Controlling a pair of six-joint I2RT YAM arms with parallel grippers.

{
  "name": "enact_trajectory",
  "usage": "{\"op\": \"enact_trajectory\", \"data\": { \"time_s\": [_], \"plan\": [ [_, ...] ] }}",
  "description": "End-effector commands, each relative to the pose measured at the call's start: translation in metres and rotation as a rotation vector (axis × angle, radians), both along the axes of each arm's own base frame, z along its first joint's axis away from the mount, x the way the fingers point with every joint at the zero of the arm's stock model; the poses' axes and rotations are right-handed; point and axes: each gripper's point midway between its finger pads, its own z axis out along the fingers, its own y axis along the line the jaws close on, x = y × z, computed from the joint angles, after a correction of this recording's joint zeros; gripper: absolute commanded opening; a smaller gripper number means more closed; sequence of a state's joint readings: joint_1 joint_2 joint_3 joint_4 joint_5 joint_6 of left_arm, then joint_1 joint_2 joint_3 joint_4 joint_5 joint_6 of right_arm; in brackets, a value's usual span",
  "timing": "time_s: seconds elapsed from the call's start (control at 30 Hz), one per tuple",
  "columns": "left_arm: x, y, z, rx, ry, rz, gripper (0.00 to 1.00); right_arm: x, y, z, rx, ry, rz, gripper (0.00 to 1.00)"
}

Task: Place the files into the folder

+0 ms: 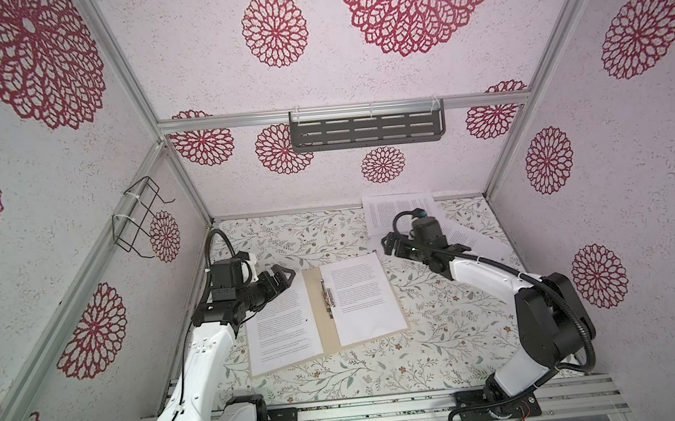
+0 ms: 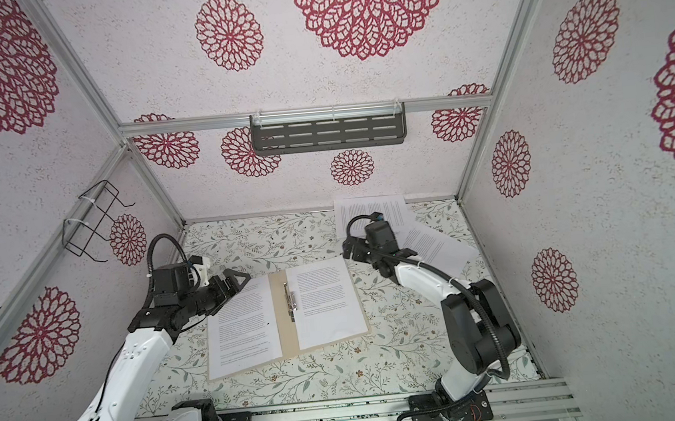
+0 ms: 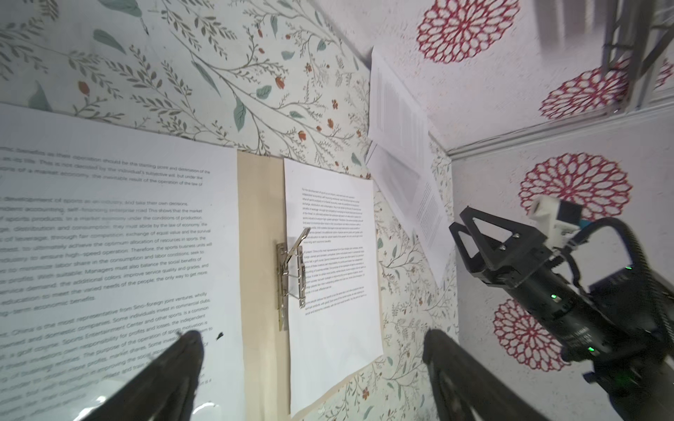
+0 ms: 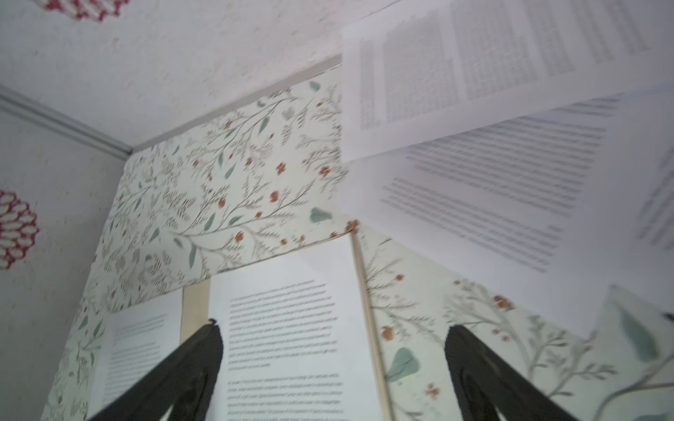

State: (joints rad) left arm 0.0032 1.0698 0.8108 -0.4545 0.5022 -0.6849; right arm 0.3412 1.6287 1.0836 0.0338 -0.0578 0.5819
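Note:
The beige folder [image 1: 317, 309] lies open in the middle of the table, its metal fastener [image 1: 329, 297] along the spine. One printed sheet [image 1: 283, 328] covers its left half and another [image 1: 360, 297] its right half. More files [image 1: 394, 208] lie loose and overlapping at the back right, one sheet [image 1: 469, 237] partly under the right arm. My left gripper [image 1: 287, 275] hovers open over the folder's far left corner, nothing between its fingers. My right gripper [image 1: 387, 245] stands open just beyond the folder's far right corner, also empty. In the right wrist view the folder's edge [image 4: 364, 302] runs between the fingertips.
A grey slotted shelf [image 1: 366, 130] hangs on the back wall and a black wire rack [image 1: 140, 212] on the left wall. Patterned walls enclose the floral table [image 1: 342, 382] on three sides. An aluminium rail [image 1: 387, 413] runs along the front.

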Motion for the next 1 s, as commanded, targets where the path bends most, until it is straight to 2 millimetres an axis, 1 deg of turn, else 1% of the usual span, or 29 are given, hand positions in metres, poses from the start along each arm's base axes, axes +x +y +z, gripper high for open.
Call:
{"op": "enact_trajectory", "data": {
  "time_s": [0.0, 0.03, 0.13, 0.23, 0.27, 0.33, 0.43, 0.47, 0.5, 0.6, 0.67, 0.73, 0.83, 0.97],
  "plan": [
    [0.005, -0.013, 0.01, -0.103, -0.051, -0.034, 0.97, 0.02, -0.057, -0.007, -0.009, 0.001, -0.075, 0.99],
    [0.006, -0.018, 0.009, -0.122, -0.047, -0.051, 0.97, 0.029, -0.083, -0.009, -0.049, 0.004, -0.14, 0.99],
    [0.007, -0.032, 0.005, -0.131, -0.035, -0.095, 0.97, 0.051, -0.146, -0.015, -0.078, 0.002, -0.294, 0.99],
    [0.007, -0.05, 0.005, -0.091, -0.041, -0.148, 0.97, 0.067, -0.202, -0.03, -0.093, 0.083, -0.421, 0.99],
    [0.007, -0.056, 0.006, -0.077, -0.041, -0.168, 0.98, 0.07, -0.216, -0.036, -0.097, 0.105, -0.447, 0.99],
    [0.005, -0.072, 0.009, -0.047, -0.044, -0.221, 0.97, 0.078, -0.239, -0.044, -0.073, 0.094, -0.485, 0.99],
    [0.003, -0.098, 0.016, -0.04, -0.072, -0.306, 0.97, 0.085, -0.262, -0.059, -0.037, 0.113, -0.525, 0.99],
    [0.002, -0.106, 0.02, -0.046, -0.085, -0.331, 0.97, 0.086, -0.266, -0.065, -0.036, 0.132, -0.527, 0.99],
    [0.001, -0.114, 0.024, -0.055, -0.096, -0.357, 0.97, 0.089, -0.271, -0.067, -0.041, 0.138, -0.537, 0.99],
    [-0.001, -0.139, 0.038, -0.103, -0.149, -0.434, 0.97, 0.093, -0.287, -0.079, -0.045, 0.155, -0.558, 0.99],
    [-0.002, -0.152, 0.047, -0.136, -0.181, -0.47, 0.97, 0.094, -0.291, -0.088, -0.038, 0.18, -0.546, 0.98],
    [0.0, -0.162, 0.052, -0.148, -0.197, -0.485, 0.97, 0.095, -0.291, -0.099, -0.05, 0.235, -0.527, 0.97],
    [0.004, -0.17, 0.052, -0.131, -0.2, -0.497, 0.97, 0.087, -0.286, -0.113, -0.043, 0.286, -0.516, 0.96],
    [0.01, -0.173, 0.055, -0.122, -0.212, -0.504, 0.97, 0.073, -0.271, -0.123, 0.031, 0.327, -0.502, 0.96]
  ]
}}
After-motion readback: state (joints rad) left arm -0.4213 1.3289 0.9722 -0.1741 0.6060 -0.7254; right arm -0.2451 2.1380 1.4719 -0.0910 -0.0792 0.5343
